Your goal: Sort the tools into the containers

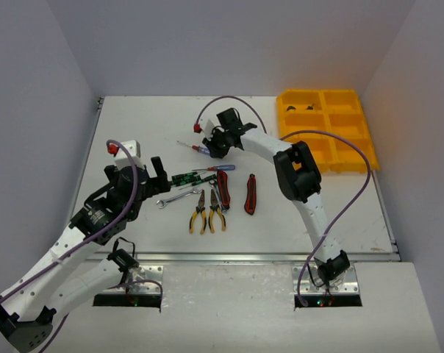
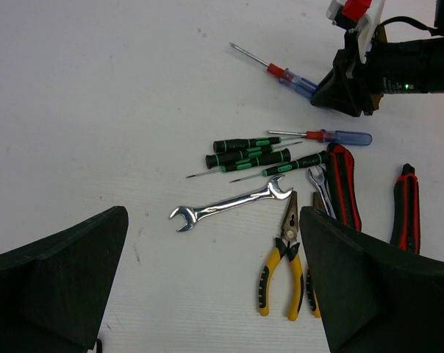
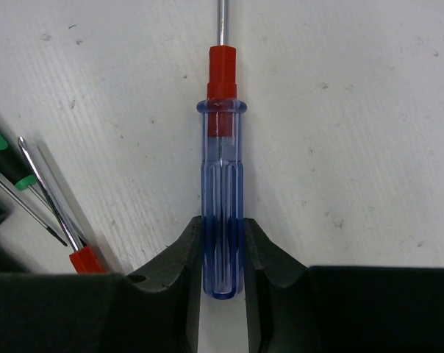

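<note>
White counter (image 1: 134,125) and pale walls fill the overhead view. The right claw (image 1: 209,147) sits low on a blue-handled screwdriver (image 1: 195,148) and covers the end of its handle. The yellow tray (image 1: 369,158) lies well apart from that claw.

From the left wrist, the left claw (image 2: 213,220) is released, its fingers spread wide. A silver wrench (image 2: 229,204) lies between them, with green-handled screwdrivers (image 2: 248,154) farther ahead. One pair of yellow pliers (image 2: 281,272) shows beside the right finger; a second pair is mostly hidden behind it.

From the right wrist, the right claw (image 3: 222,250) is clenched on the screwdriver's handle end. Its shaft runs ahead, and the tip is cut off by the frame.
</note>
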You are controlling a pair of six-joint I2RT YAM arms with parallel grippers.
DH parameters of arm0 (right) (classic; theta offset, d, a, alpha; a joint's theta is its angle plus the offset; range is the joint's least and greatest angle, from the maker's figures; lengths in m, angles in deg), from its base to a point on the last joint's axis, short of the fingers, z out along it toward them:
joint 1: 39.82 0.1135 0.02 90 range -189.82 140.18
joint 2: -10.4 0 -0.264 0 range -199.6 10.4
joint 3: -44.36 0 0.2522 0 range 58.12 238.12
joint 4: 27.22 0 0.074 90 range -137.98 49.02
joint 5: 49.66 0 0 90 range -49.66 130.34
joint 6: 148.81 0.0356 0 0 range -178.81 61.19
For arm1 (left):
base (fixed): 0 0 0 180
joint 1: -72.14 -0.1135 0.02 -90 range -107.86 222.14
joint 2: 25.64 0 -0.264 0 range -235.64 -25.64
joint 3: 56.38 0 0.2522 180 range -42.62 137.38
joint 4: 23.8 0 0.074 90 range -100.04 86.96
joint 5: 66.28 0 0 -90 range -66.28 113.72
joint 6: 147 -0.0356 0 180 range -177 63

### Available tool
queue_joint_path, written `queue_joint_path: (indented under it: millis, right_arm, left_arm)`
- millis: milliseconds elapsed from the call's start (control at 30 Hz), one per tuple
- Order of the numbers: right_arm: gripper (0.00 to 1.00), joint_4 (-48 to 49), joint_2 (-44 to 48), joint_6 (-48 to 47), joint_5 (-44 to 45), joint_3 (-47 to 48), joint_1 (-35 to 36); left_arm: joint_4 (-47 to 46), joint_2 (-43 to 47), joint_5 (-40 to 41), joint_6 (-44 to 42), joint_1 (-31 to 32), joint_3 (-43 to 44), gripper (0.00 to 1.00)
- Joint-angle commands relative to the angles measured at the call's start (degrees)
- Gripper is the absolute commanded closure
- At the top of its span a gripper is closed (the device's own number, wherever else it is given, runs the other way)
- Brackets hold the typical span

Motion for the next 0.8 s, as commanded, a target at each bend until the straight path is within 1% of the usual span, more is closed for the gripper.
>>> queue_joint_path:
  millis: [0,100,233,367,433,500,533,567,633,700,767]
  right_arm:
    - [1.00,2.2,8.6,8.0,5.6,0.3,-1.8]
    - [1.00,2.8,14.0,17.0,3.8,-1.0,-6.4]
    - [1.00,5.6,20.4,23.4,1.4,-6.8,-12.8]
    - [1.00,5.8,24.2,27.7,2.4,-10.8,-17.9]
    - [1.00,6.3,26.5,29.7,5.2,-12.5,-21.2]
    - [1.00,6.4,27.5,31.6,9.7,-12.7,-23.5]
    - [1.00,6.4,27.5,33.0,13.0,-12.4,-25.8]
    - [1.00,6.1,27.3,36.0,16.3,-11.8,-28.3]
    - [1.00,5.7,26.7,42.3,20.8,-10.7,-30.5]
    - [1.00,4.1,26.2,49.3,25.8,-9.8,-34.6]
    - [1.00,3.7,26.3,56.0,30.5,-10.0,-35.9]
  left_arm:
    - [-2.4,0.3,-0.3,-0.8,-0.7,0.2,0.00]
    - [-2.4,0.9,-0.4,-0.9,-0.6,0.2,0.00]
    - [-2.6,1.8,-0.9,-1.0,-0.6,0.1,0.00]
    - [-2.7,2.3,-1.1,-1.1,-0.6,0.2,0.00]
    - [-2.7,2.8,-1.2,-1.1,-0.6,0.1,0.00]
    - [-2.9,3.0,-1.3,-1.2,-0.6,0.0,0.00]
    - [-2.9,3.1,-1.5,-1.2,-0.6,0.0,0.00]
    - [-3.0,3.1,-1.7,-1.2,-0.6,-0.1,0.00]
    - [-3.0,3.0,-1.9,-1.3,-0.6,-0.1,0.00]
    - [-3.0,3.2,-2.1,-1.3,-0.6,0.0,0.00]
    - [-3.1,3.4,-2.3,-1.4,-0.6,0.0,0.00]
